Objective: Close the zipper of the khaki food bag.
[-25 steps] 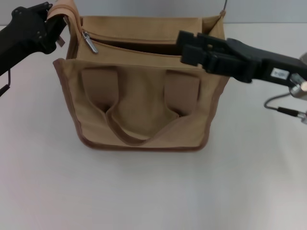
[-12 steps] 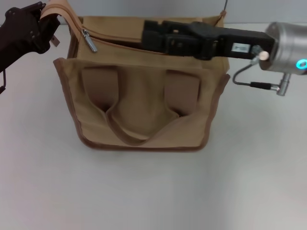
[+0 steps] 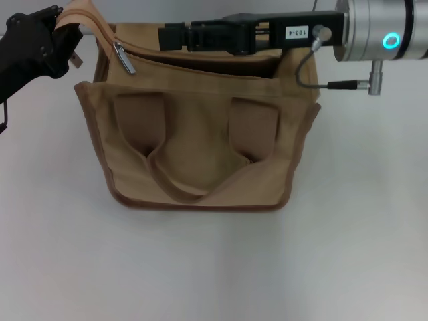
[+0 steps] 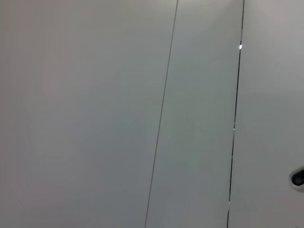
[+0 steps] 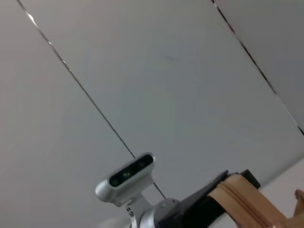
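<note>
The khaki food bag [image 3: 194, 134] stands upright on the white table, its top open. The zipper [image 3: 200, 60] runs along the top, and its silver pull tab [image 3: 124, 60] hangs at the bag's left end. My left gripper [image 3: 63, 27] is shut on the tan fabric end of the zipper at the bag's back left corner and holds it up. That strip also shows in the right wrist view [image 5: 242, 202]. My right gripper [image 3: 164, 37] reaches leftward over the bag's open top, its tip a short way right of the pull tab.
The white table [image 3: 214, 267] lies bare in front of the bag. The left wrist view shows wall panels [image 4: 118, 114] and the edge of a camera. The right wrist view shows the wall and the robot's left wrist camera [image 5: 126, 178].
My right arm has swept left across the bag's top, from its right end to near the pull tab. My left gripper has drawn slightly left with the fabric end.
</note>
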Available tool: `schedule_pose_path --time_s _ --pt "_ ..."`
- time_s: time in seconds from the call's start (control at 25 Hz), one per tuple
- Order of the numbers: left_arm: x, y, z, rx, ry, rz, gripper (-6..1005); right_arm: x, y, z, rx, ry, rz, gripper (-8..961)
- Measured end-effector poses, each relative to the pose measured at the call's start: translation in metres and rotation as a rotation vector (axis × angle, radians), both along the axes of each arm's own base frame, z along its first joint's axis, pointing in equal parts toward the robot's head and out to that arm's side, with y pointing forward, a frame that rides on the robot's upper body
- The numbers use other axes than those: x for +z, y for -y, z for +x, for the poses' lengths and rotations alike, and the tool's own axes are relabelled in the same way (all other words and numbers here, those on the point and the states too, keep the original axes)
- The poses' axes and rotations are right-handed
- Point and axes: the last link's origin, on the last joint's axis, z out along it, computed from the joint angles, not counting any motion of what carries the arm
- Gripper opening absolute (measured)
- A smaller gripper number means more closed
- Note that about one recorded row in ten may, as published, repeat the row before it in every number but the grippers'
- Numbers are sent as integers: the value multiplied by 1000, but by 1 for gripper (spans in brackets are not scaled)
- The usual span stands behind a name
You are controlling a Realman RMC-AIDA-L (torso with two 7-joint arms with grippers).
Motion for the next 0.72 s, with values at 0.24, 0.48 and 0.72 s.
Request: schedule_pose_path --time_s 0.24,0.48,0.72 --pt "0 1 0 -5 1 -1 0 1 -12 -18 -40 127 -55 411" --pt "0 1 1 -10 2 -2 1 -2 -21 -35 -88 199 -99 413" --pt "0 1 1 -10 4 -2 1 -9 -24 -44 -121 226 -115 411"
